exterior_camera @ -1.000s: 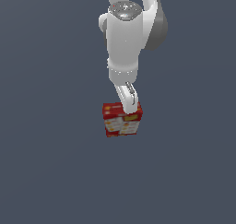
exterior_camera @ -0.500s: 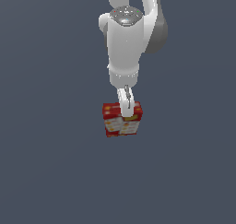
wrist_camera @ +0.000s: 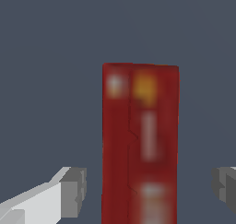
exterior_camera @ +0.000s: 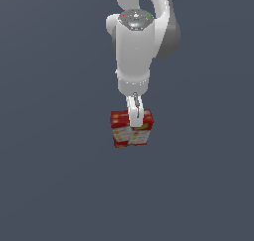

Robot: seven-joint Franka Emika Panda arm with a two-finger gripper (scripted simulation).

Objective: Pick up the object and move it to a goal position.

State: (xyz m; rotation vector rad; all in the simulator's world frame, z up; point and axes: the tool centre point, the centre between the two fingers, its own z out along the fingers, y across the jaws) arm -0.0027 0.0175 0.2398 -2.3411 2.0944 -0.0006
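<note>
Red box [exterior_camera: 131, 129] with white and yellow printed panels, sitting on plain grey worktop [exterior_camera: 54, 175], roughly centre of exterior view, slightly below the middle. White arm [exterior_camera: 136, 41] coming straight down from top of exterior view, ending right over the box. Gripper [exterior_camera: 135, 115] still above the box's top edge, its white body [exterior_camera: 134, 111] visible in front of the upper part of the box. In wrist view, box [wrist_camera: 139, 142] seen from above as a tall narrow red strip with blurry white and yellow marks, running between the two grey fingertips. Gripper [wrist_camera: 147, 191] spread wide, pads [wrist_camera: 73, 191] on either side of the box, each standing clearly apart from the red sides with grey worktop [wrist_camera: 50, 57] showing in both gaps. No contact visible between pads and box. Box upright, not tilted, resting on the worktop as far as can be told. Print on box too blurred to read.
</note>
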